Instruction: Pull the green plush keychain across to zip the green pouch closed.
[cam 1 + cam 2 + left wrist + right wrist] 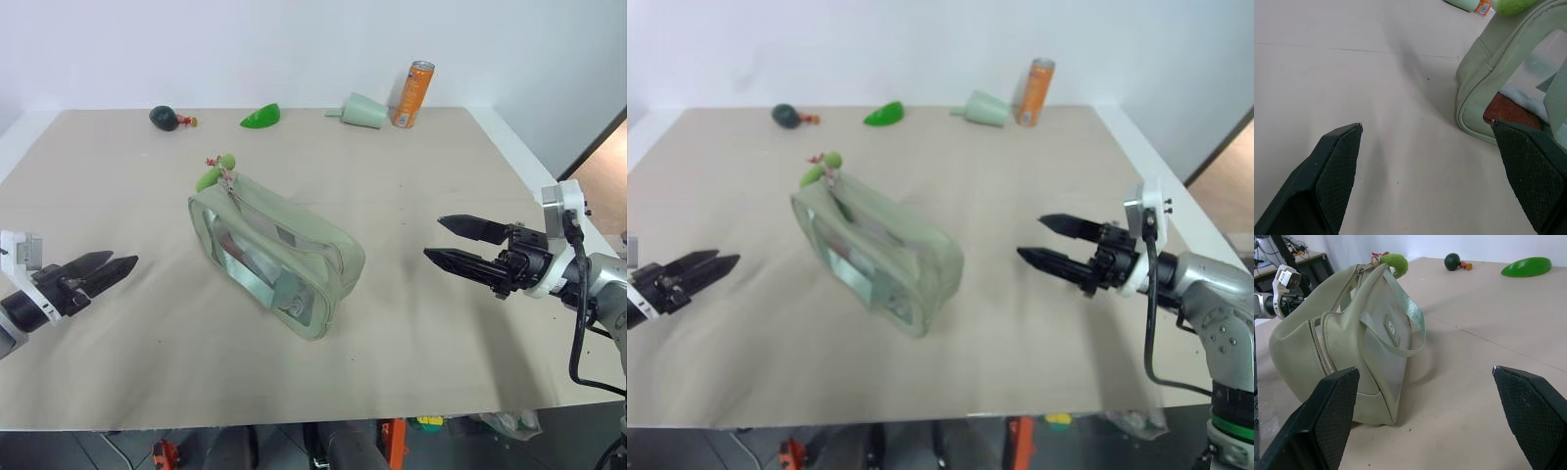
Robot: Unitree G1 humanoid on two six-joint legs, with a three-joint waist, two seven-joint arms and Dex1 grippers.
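Both grippers wide open, empty: left gripper [116, 263] near tabletop's [431, 196] left edge, right gripper [449, 240] near right edge. Green pouch [277, 254] mid-table between, bare tabletop either side; green plush keychain [215, 172] at its far end.

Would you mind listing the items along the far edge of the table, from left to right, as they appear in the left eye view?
Dark green toy → bright green leaf-shaped piece → pale green cup, lying on its side → orange can, standing upright.

Pale sage-green pouch [279, 257]; lime-green plush keychain [216, 173]; orange can [414, 94].
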